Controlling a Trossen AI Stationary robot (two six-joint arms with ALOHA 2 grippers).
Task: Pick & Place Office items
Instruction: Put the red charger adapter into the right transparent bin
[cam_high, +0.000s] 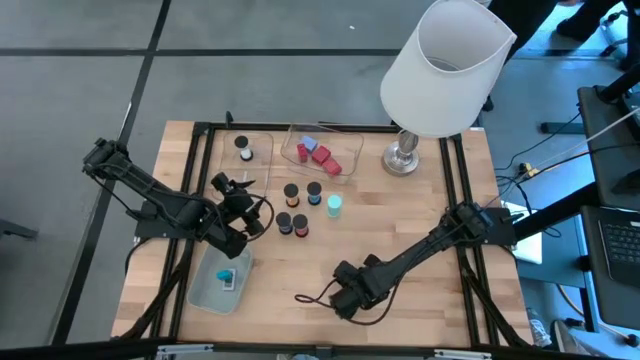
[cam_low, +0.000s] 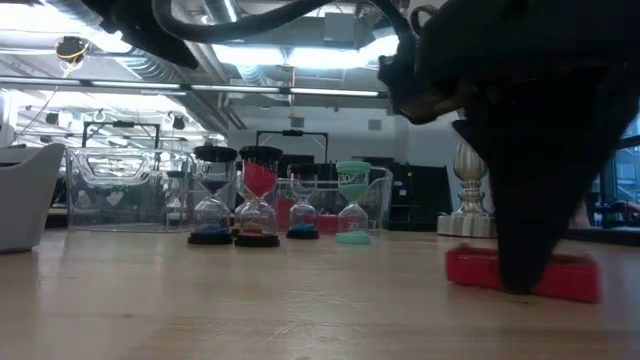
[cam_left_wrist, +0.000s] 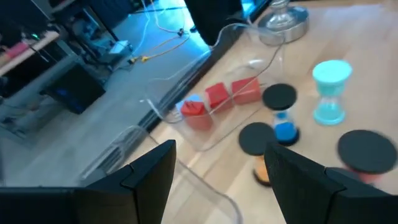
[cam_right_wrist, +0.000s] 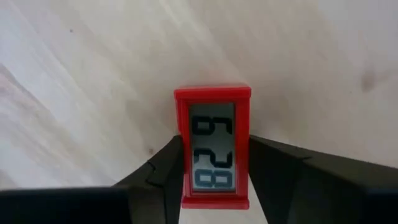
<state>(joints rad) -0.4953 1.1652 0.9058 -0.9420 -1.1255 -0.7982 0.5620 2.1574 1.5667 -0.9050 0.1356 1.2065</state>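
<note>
A small red digital clock (cam_right_wrist: 213, 118) with a grey display lies flat on the wood table. My right gripper (cam_right_wrist: 213, 158) stands over it near the table's near edge (cam_high: 345, 298), fingers down either side. In the low view the clock (cam_low: 470, 268) shows as a flat red slab under the dark finger. My left gripper (cam_left_wrist: 217, 180) is open and hangs empty left of a group of small sand timers (cam_high: 298, 208) with black caps. A teal timer (cam_high: 334, 206) stands upright on its base beside them. Red and blue blocks (cam_high: 318, 153) lie in a clear tray. My right gripper holds the red clock by its two long side edges (cam_right_wrist: 180, 162), pinched between the two fingers. The fingers come from above, pointing down, and lie along its length. The clock lies flat on the table.
A big white lamp (cam_high: 440, 70) stands at the far right on a metal foot (cam_high: 402, 158). Two clear trays (cam_high: 300, 130) (cam_high: 262, 135) sit along the far edge; a pale green tray (cam_high: 205, 290) with a teal piece sits near left. A black cable (cam_high: 310, 297) curls by the right gripper.
</note>
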